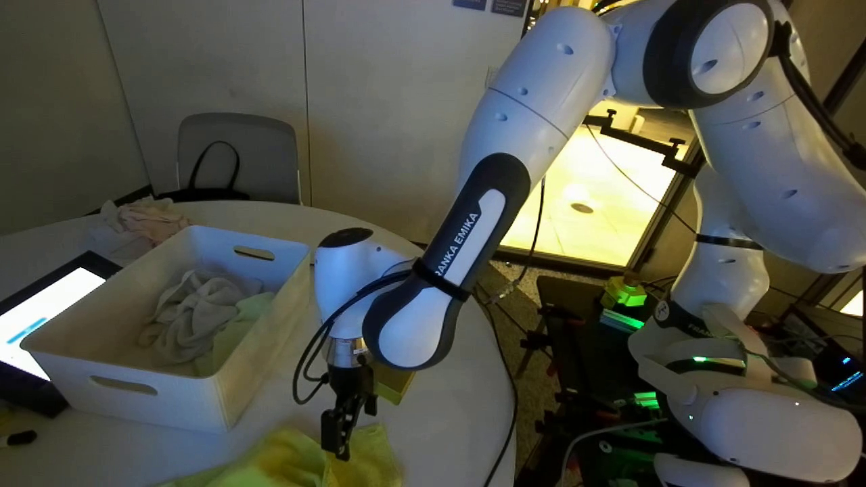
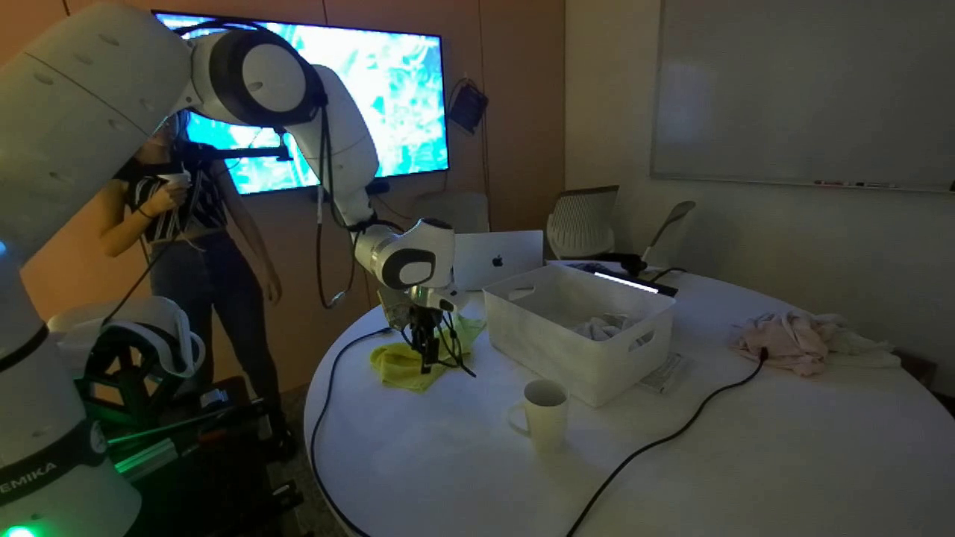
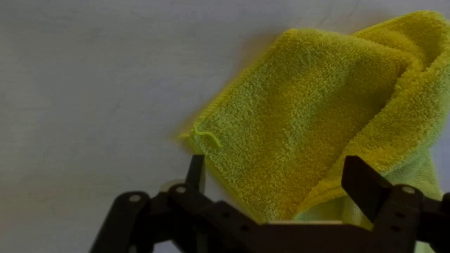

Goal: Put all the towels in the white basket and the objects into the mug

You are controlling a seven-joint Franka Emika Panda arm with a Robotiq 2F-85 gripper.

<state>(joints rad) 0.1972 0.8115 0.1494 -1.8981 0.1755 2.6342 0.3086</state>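
The bright yellow towel (image 3: 299, 116) lies rumpled on the table, its near side showing a paler green patch. Directly over it, my gripper (image 3: 274, 157) stands open, the fingers wide apart and nothing held; one finger (image 3: 196, 172) is by the towel's corner, the other over a fold. Both exterior views show the white basket (image 1: 162, 399) beside the arm. Inside it rest an off-white towel (image 1: 196, 314) and a pale green towel (image 1: 243, 325). The white mug (image 2: 546, 418) stands upright before the basket in an exterior view, its inside partly in view. Which things are the objects, I cannot tell.
A yellowish boxy part of the arm sits close behind the gripper. Around the basket are a lit tablet (image 1: 51, 318), a laptop (image 2: 498, 257) and a flat packet (image 2: 664, 373). Pinkish cloths (image 2: 791, 343) lie heaped near the table's edge. A black cable (image 2: 671, 436) crosses the tabletop.
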